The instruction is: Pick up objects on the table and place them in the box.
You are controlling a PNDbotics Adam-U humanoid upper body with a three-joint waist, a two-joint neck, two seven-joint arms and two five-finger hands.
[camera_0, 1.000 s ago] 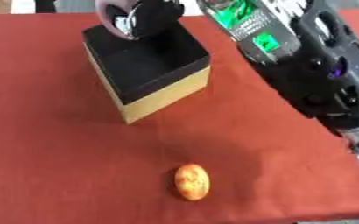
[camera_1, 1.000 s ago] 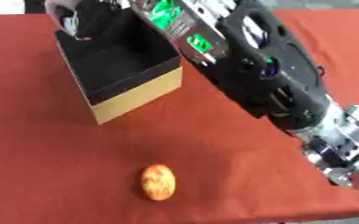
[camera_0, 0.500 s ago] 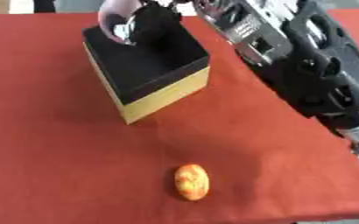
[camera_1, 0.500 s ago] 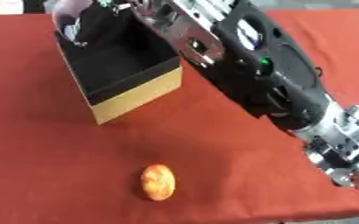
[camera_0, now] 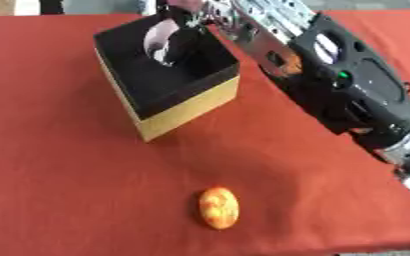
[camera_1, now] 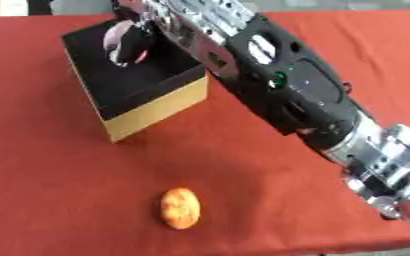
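Reached into the box (camera_0: 169,95) at the worktop's (camera_0: 60,165) far edge, right hand (camera_0: 184,37) curled round a pale round object (camera_0: 160,42) for release inside. Orange object (camera_0: 218,207) near front edge, waiting.

The right hand (camera_1: 137,31) reaches into the box (camera_1: 147,107) at upper left; an orange lump (camera_1: 180,208) lies at lower centre.
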